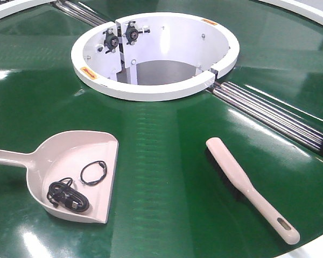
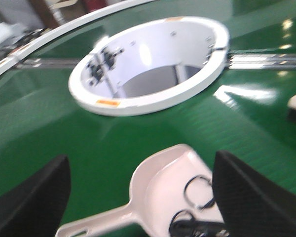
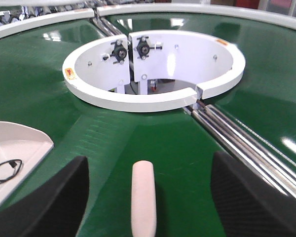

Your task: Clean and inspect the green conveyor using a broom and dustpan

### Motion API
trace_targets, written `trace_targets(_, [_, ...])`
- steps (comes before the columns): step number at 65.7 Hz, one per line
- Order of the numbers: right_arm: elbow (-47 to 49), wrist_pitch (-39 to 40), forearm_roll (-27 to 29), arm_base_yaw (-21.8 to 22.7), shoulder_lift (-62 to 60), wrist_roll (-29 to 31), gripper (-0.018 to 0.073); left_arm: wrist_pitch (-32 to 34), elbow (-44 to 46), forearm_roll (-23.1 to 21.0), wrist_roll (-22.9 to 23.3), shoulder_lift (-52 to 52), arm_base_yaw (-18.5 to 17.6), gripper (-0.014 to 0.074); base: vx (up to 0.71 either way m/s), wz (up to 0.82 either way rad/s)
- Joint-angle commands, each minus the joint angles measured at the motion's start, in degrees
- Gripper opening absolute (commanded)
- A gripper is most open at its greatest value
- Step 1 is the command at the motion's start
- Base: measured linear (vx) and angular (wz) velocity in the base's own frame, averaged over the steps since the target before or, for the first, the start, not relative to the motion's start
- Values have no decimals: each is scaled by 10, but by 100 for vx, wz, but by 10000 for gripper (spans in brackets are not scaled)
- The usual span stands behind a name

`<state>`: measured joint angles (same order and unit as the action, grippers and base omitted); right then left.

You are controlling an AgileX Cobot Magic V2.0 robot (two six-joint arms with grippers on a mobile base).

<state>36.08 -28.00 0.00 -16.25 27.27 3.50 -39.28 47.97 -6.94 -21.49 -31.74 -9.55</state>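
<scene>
The green conveyor (image 1: 167, 177) carries the dustpan (image 1: 70, 161) at the front left and the broom (image 1: 247, 185) at the front right, both lying flat. The dustpan holds a black cable bundle (image 1: 67, 196) and a thin black loop (image 1: 93, 173). Only a part of my right gripper shows in the front view, at the right edge. In the left wrist view my left gripper (image 2: 140, 160) is open and empty above the dustpan (image 2: 163, 187), its handle pointing towards me. In the right wrist view my right gripper (image 3: 150, 159) is open and empty, with the broom (image 3: 143, 197) lying lengthways between its fingers.
The white ring hub (image 1: 156, 88) stands mid-belt behind both tools. Steel rails (image 1: 274, 115) run from it to the right edge and away at the back left. The belt's white outer rim (image 3: 197, 9) curves along the far side. The left wrist view is blurred.
</scene>
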Motion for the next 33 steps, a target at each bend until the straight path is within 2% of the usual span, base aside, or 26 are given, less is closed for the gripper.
trace_targets(1, [-22, 46, -13, 1, -57, 22, 508, 91, -58, 73, 72, 49, -20, 552, 0, 0])
trace_targets(8, [-76, 54, -15, 1, -137, 21, 508, 150, -152, 135, 152, 125, -23, 533, 0, 0])
trace_targets(15, [-140, 79, -17, 1, -199, 21, 508, 208, -242, 170, 230, 178, -22, 505, 0, 0])
trace_targets(20, [-187, 122, -17, 1, -218, 21, 508, 250, -307, 173, 251, 197, -22, 483, 0, 0])
trace_targets(28, [-241, 194, -17, 1, -218, 22, 503, 353, -375, 173, 253, 201, -22, 440, 0, 0])
trace_targets(33, [-242, 200, -17, 1, -218, 22, 467, 364, -380, 173, 254, 200, -23, 389, 0, 0])
